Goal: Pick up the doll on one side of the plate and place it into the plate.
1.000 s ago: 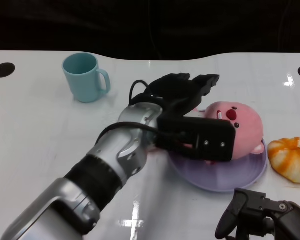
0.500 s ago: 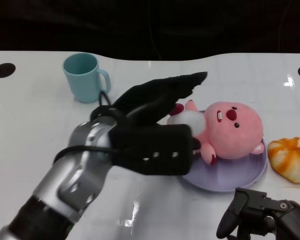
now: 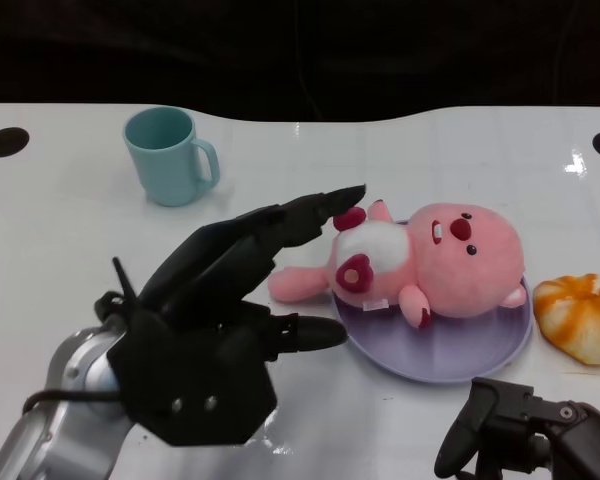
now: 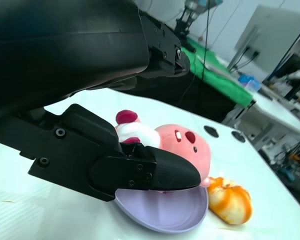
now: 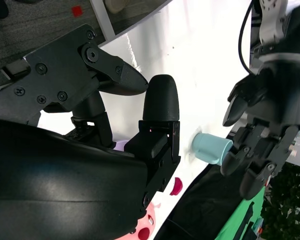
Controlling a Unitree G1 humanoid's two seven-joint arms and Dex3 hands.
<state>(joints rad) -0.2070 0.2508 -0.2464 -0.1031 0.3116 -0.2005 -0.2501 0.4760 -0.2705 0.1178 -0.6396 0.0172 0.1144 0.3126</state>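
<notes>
Tabletop (image 3: 70, 230) runs white and glossy across the head view, its far edge a wavy line against a dark background, with a dark round hole near each far corner. Far left stands a teal mug (image 3: 167, 155), upright, handle pointing right, well apart from everything else, with bare surface all around it.

Nearer the camera, the left hand (image 3: 225, 310) is raised over the table to the left of the plate, released and holding nothing: its fingers (image 3: 310, 212) are spread and stretched toward the doll, the tips just short of the doll's foot, the thumb pointing at the plate's left rim. Whether any tip touches the plush cannot be told. In the left wrist view one of the hand's fingers hides part of the doll and plate.

The pink doll (image 3: 450, 258) lies on its back in the lilac plate (image 3: 450, 362), head to the right, white belly up; its tail hangs out over the plate's left rim onto the table. The plate's near part is bare.

Just right of the plate, apart from its rim by a narrow gap, sits an orange-and-white bun-like toy (image 3: 580, 315), cut by the picture's right edge.

At the lower right the right hand (image 3: 525, 435) sits low near the table's front edge, short of the plate; its fingers curl in loosely around nothing, so far as the views show.
</notes>
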